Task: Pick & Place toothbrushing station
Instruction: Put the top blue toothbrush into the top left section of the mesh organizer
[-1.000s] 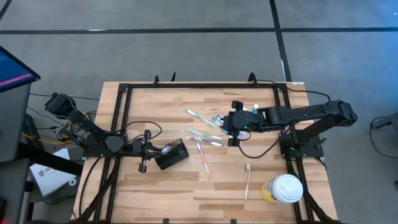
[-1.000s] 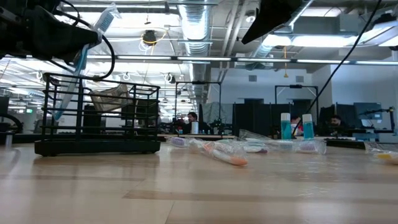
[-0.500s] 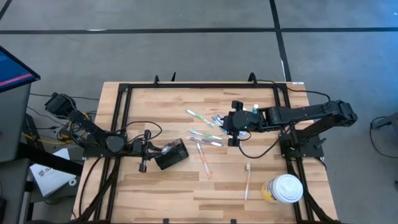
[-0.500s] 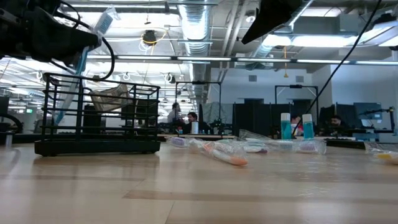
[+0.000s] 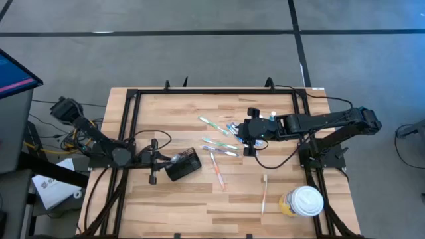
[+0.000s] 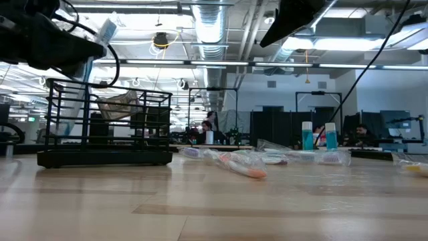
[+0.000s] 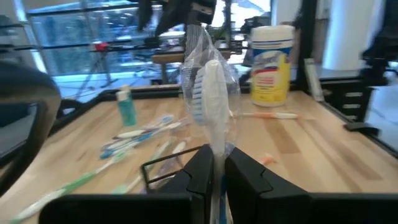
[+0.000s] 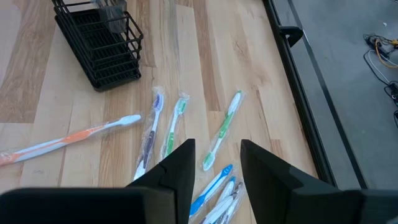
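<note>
The black mesh holder point(image 5: 184, 164) stands on its base at the table's left middle; it also shows in the low view point(image 6: 107, 127) and the right wrist view point(image 8: 102, 46). My left gripper point(image 5: 161, 159) is at the holder's left end, above its rim, shut on a plastic-wrapped white toothbrush point(image 7: 208, 93). My right gripper point(image 5: 244, 138) is open and empty above the loose wrapped toothbrushes point(image 5: 219, 143) at the table's middle; its fingers stand apart in the right wrist view point(image 8: 214, 165). My left gripper pinches the wrapped toothbrush's handle point(image 7: 216, 155) between its two fingers, below the bristle head. The fingers come about level from the table's left. The brush is tilted with its head point(image 6: 107, 30) up, its handle reaching down into the holder's left end, clear of the table.
Several wrapped toothbrushes lie scattered from the middle toward the near right point(image 8: 221, 134). An orange-handled one point(image 5: 218, 171) lies beside the holder, a white one point(image 5: 264, 192) farther right. A white-lidded yellowish cup point(image 5: 302, 201) stands at the near right corner. A black frame point(image 5: 133, 99) rims the table.
My left gripper has barely moved with the toothbrush, still shut on it. The holder and my right gripper have kept still.
</note>
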You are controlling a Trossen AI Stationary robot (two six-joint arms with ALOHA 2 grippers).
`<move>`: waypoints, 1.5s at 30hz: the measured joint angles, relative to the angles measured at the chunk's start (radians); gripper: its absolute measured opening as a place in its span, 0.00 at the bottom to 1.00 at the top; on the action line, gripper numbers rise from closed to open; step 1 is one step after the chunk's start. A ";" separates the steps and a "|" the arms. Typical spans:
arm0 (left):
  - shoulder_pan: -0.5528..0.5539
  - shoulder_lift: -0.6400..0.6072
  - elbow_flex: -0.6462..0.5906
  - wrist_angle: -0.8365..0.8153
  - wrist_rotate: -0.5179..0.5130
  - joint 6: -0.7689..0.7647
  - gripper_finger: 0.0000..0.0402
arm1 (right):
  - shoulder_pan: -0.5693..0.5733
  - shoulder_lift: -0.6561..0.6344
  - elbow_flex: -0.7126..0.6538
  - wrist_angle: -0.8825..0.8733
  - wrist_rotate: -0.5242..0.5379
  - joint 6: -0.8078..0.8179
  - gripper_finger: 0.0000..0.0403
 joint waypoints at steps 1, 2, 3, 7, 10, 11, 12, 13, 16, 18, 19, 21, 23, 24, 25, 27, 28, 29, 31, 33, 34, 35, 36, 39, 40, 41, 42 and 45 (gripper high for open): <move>-0.012 -0.002 0.000 -0.001 -0.021 0.005 0.06 | 0.000 0.000 0.000 0.000 0.000 0.000 0.29; -0.025 -0.007 0.000 -0.003 -0.035 0.017 0.06 | 0.000 0.000 0.000 0.000 -0.001 0.000 0.29; -0.038 -0.010 0.000 -0.001 -0.046 0.026 0.06 | 0.000 0.000 0.000 0.000 -0.001 0.000 0.29; -0.095 -0.032 0.000 -0.018 -0.102 0.045 0.07 | 0.000 0.000 0.000 0.000 -0.004 0.000 0.29; -0.132 -0.032 0.000 -0.038 -0.188 0.045 0.07 | 0.000 0.000 0.000 0.000 -0.004 0.000 0.29; -0.141 -0.033 0.000 -0.042 -0.213 0.044 0.07 | 0.000 0.000 0.000 0.000 -0.005 0.000 0.29; -0.148 -0.033 0.000 -0.047 -0.231 0.044 0.07 | 0.000 0.000 0.000 0.000 -0.005 0.000 0.29; -0.154 -0.032 0.000 -0.051 -0.245 0.043 0.07 | 0.000 0.000 0.000 0.000 -0.005 0.000 0.29; -0.175 -0.033 0.000 -0.052 -0.273 0.042 0.07 | 0.000 0.000 0.000 0.000 -0.007 0.000 0.29; -0.184 -0.032 0.000 -0.053 -0.292 0.039 0.07 | 0.000 0.000 0.000 0.000 -0.008 0.000 0.29; -0.189 -0.032 0.000 -0.053 -0.304 0.032 0.07 | 0.000 0.000 0.000 0.000 -0.007 0.000 0.29; -0.194 -0.032 0.000 -0.054 -0.333 0.018 0.07 | 0.000 0.000 0.000 0.000 -0.008 0.000 0.29; -0.193 -0.032 0.000 -0.054 -0.347 0.017 0.07 | 0.000 0.000 0.000 0.000 -0.008 0.000 0.29; -0.193 -0.032 0.000 -0.055 -0.349 0.012 0.07 | 0.000 0.000 0.000 0.000 -0.008 0.000 0.29; -0.193 -0.032 0.000 -0.055 -0.353 0.001 0.07 | 0.000 0.000 0.000 0.000 -0.008 0.000 0.29; -0.193 -0.032 0.000 -0.055 -0.364 -0.014 0.07 | 0.000 0.000 0.000 0.000 -0.008 0.000 0.29; -0.193 -0.032 0.000 -0.054 -0.365 -0.017 0.07 | 0.000 0.000 0.000 0.000 -0.007 0.000 0.29; -0.193 -0.032 0.000 -0.055 -0.366 -0.025 0.07 | 0.000 0.000 0.000 0.000 -0.008 0.000 0.29; -0.193 -0.032 0.000 -0.055 -0.370 -0.038 0.07 | 0.000 0.000 0.000 0.000 -0.007 0.000 0.29; -0.193 -0.032 0.000 -0.055 -0.369 -0.042 0.07 | 0.000 0.000 0.000 0.000 -0.007 0.000 0.29; -0.193 -0.032 0.000 -0.056 -0.369 -0.043 0.08 | 0.000 0.000 0.000 0.000 -0.008 0.000 0.29; -0.193 -0.032 0.000 -0.056 -0.369 -0.049 0.09 | 0.000 0.000 0.000 0.000 -0.008 0.000 0.29; -0.193 -0.032 0.000 -0.058 -0.369 -0.054 0.10 | 0.000 0.000 0.000 0.000 -0.007 0.000 0.29; -0.193 -0.032 0.000 -0.059 -0.369 -0.067 0.15 | 0.000 0.000 0.000 0.000 -0.007 0.000 0.29; -0.193 -0.032 0.000 -0.059 -0.369 -0.077 0.17 | 0.000 0.000 0.000 0.000 -0.007 0.000 0.29; -0.193 -0.032 0.000 -0.059 -0.369 -0.088 0.20 | 0.000 0.000 0.000 0.000 -0.007 0.000 0.29; -0.193 -0.032 0.000 -0.059 -0.368 -0.092 0.22 | 0.000 0.000 0.000 0.000 -0.007 0.000 0.29; -0.193 -0.032 0.000 -0.059 -0.368 -0.095 0.29 | 0.000 0.000 0.000 0.000 -0.007 0.000 0.29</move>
